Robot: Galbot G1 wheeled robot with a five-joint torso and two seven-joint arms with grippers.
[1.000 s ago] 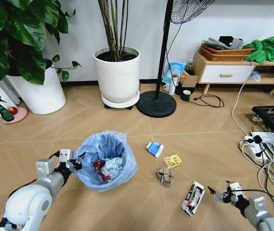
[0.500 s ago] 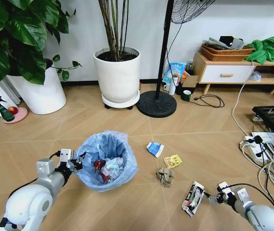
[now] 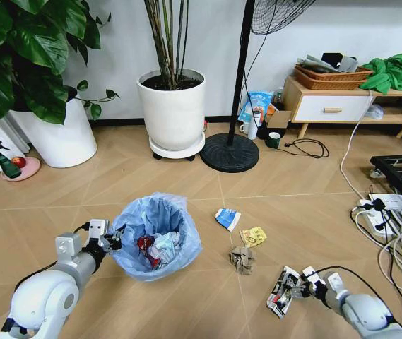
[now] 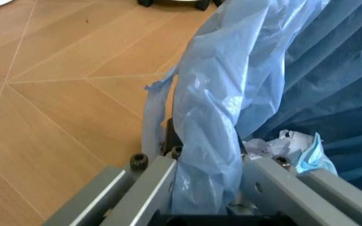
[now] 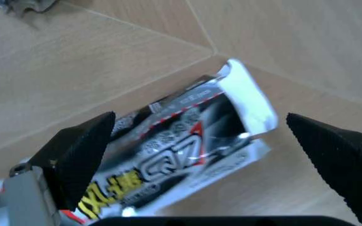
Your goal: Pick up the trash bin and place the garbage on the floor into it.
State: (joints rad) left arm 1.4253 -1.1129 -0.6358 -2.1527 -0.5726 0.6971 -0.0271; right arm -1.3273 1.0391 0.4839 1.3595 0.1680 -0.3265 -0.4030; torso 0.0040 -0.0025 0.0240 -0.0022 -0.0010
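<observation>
The trash bin [image 3: 155, 236], black with a crinkly blue bag, stands on the floor [image 3: 186, 311]; a crushed red can [image 3: 144, 244] and white paper [image 3: 165, 247] lie inside. My left gripper [image 3: 113, 239] is shut on its near rim, and the left wrist view shows the fingers [image 4: 162, 174] pinching the blue bag [image 4: 263, 70]. The black-white carton [image 3: 283, 291] lies at the lower right. My right gripper [image 3: 300, 289] is open at its end, fingers [image 5: 80, 150] on either side of the carton [image 5: 187, 146]. A blue-white packet [image 3: 227, 219], yellow wrapper [image 3: 253, 236] and brown wad [image 3: 241, 259] lie between.
Two large white plant pots [image 3: 172, 113] and a black fan base [image 3: 229, 153] stand behind the bin. Cables and a power strip [image 3: 384, 212] crowd the right side. A low wooden cabinet [image 3: 328, 106] is at the back right, a spray bottle [image 3: 3, 161] at far left.
My right gripper has moved left across the floor to the carton and now straddles its end. The left arm and the bin have stayed put.
</observation>
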